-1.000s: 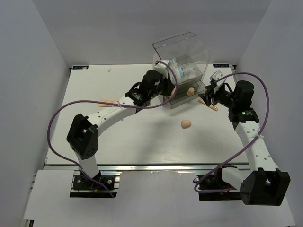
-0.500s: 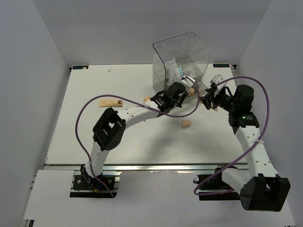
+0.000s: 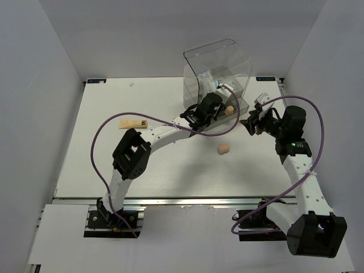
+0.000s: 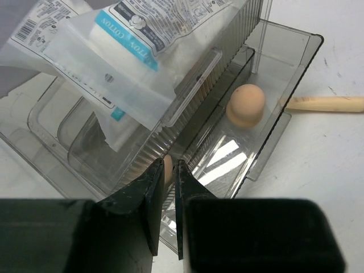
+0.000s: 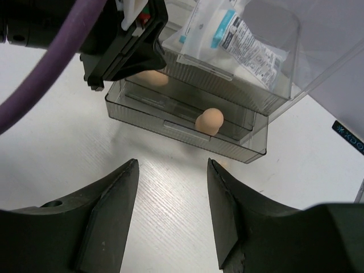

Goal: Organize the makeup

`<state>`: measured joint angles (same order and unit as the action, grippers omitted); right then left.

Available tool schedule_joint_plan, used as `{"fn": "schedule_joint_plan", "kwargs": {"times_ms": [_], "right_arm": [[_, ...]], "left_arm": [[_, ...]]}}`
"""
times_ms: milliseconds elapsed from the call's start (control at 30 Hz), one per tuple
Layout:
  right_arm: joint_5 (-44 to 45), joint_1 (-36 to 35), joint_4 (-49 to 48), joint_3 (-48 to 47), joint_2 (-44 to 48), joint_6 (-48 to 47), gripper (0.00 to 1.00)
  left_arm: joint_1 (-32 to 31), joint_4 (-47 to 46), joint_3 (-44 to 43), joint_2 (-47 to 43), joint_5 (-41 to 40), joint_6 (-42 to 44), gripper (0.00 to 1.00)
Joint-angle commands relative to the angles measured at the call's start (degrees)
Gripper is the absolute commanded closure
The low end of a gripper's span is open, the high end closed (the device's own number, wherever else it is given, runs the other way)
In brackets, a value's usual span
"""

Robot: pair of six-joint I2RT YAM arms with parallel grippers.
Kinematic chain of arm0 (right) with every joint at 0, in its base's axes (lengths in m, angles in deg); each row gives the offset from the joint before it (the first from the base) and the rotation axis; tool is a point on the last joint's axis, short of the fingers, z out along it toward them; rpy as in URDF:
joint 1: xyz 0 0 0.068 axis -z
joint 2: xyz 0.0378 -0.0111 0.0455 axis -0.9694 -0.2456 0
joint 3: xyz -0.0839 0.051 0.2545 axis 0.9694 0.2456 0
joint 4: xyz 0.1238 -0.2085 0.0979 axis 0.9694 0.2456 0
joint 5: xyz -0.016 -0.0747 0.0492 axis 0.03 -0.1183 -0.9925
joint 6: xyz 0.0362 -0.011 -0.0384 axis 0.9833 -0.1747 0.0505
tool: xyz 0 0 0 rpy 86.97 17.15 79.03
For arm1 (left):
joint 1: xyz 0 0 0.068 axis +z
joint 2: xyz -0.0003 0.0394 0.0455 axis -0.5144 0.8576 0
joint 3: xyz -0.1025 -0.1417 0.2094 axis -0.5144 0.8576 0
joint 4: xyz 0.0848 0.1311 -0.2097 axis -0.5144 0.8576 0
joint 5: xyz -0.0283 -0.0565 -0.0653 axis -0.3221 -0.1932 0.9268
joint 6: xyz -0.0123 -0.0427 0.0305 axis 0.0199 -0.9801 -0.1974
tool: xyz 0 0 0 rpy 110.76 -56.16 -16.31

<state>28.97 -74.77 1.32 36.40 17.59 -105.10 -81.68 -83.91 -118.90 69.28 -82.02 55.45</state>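
Top cam: high, behind arm bases [image 3: 111, 219], looks down on whole table [image 3: 170, 165]. L wrist cam: v. close, aimed into drawer box [image 4: 296, 68]. R wrist cam: further back, faces box front. All 3 share box + sponge [image 4: 245, 105] in open drawer.

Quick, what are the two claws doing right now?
Left gripper: nearly shut, a small peach egg-shaped sponge at its tips; whether it grips cannot be told.
Right gripper: open, holding nothing.

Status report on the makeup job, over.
Left jaws nearly together at the drawer, a sponge at their tips, grip unclear. Right jaws open, empty. Second sponge in drawer, third sponge loose on table. Nothing blocking.
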Motion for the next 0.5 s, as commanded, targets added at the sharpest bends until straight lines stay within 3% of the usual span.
{"fn": "schedule_joint_plan", "kwargs": {"times_ms": [0, 100, 167, 200, 233, 267, 300, 467], "right_arm": [[-0.6, 0.2, 0.0, 0.7, 0.9, -0.2, 0.43], [-0.6, 0.2, 1.2, 1.0, 1.0, -1.3, 0.43], [-1.9, 0.2, 3.3, 0.8, 0.6, -5.3, 0.36], [-4.5, 0.2, 8.2, 0.6, -0.7, -8.0, 0.31], [-5.9, 0.2, 15.4, 0.1, -1.7, -15.3, 0.14], [-7.2, 0.2, 15.5, 0.0, -2.6, -18.9, 0.11], [-9.0, 0.2, 20.8, 0.2, -4.8, -22.5, 0.11], [-7.7, -0.9, 19.4, 3.9, -11.2, -35.0, 0.11]], "left_arm": [[0.3, -1.9, -1.5, 0.1, -2.1, 1.6, 0.76], [0.6, -1.7, -2.2, 0.0, -3.3, -0.1, 0.71], [0.6, -1.6, -2.7, -1.4, -3.3, -2.7, 0.56], [0.6, -1.2, -2.9, -4.0, -1.3, -3.7, 0.52], [0.6, -0.7, -2.6, -5.7, -0.3, -6.9, 0.44], [0.6, -0.3, -1.8, -7.7, 0.9, -8.4, 0.44], [0.6, 0.0, -0.8, -9.7, 1.8, -9.8, 0.35], [2.8, 0.4, 15.8, -26.2, 1.5, -24.5, 0.28]]}}
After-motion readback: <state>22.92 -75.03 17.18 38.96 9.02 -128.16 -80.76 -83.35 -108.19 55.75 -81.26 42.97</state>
